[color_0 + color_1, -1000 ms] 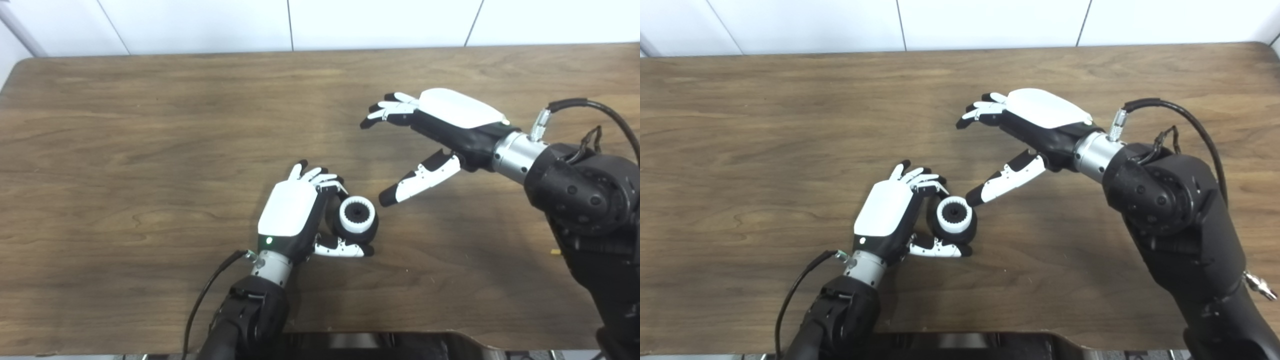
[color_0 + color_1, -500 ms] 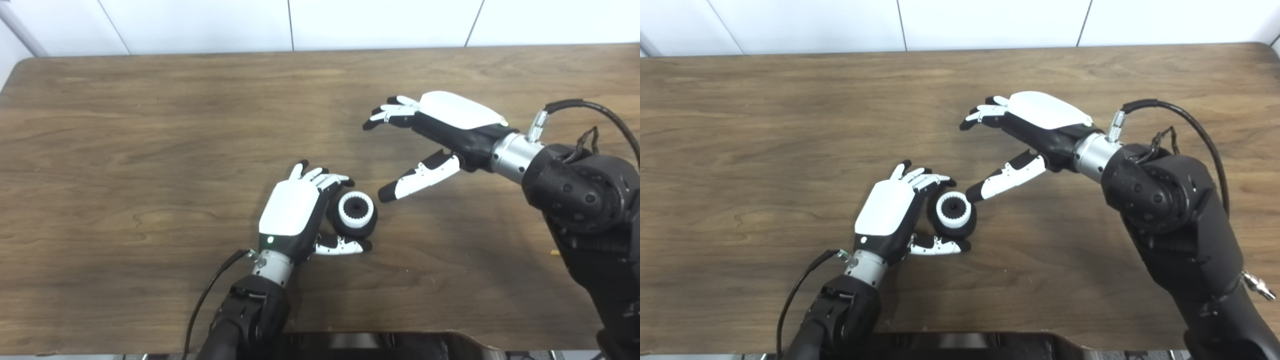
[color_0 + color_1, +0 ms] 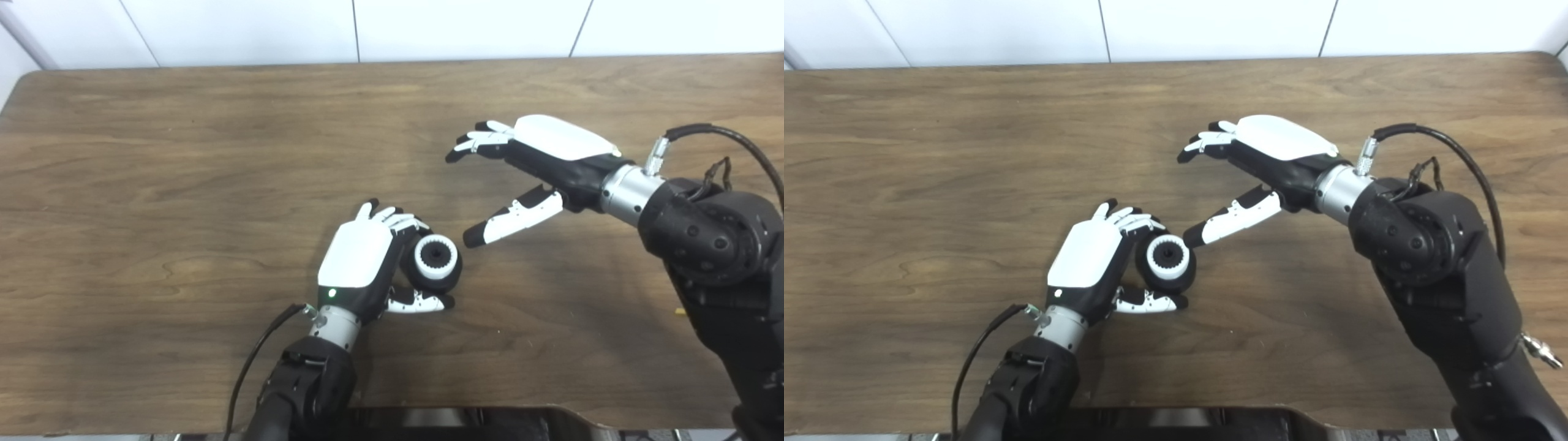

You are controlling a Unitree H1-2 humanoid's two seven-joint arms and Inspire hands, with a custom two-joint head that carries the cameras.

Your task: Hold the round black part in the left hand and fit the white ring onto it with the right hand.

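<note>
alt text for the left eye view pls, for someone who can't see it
The left robot hand grips a round black part with a white ring already seated on its face, low on a wooden table. The right robot hand hovers open nearby, holding nothing.

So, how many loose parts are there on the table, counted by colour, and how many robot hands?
Black parts: 1, the round black part, held in the left robot hand.
White parts: 1, the white ring, sitting on the black part.
Robot hands: 2; the right robot hand is open and holds nothing.
Total: 2 parts and 2 robot hands.
</note>
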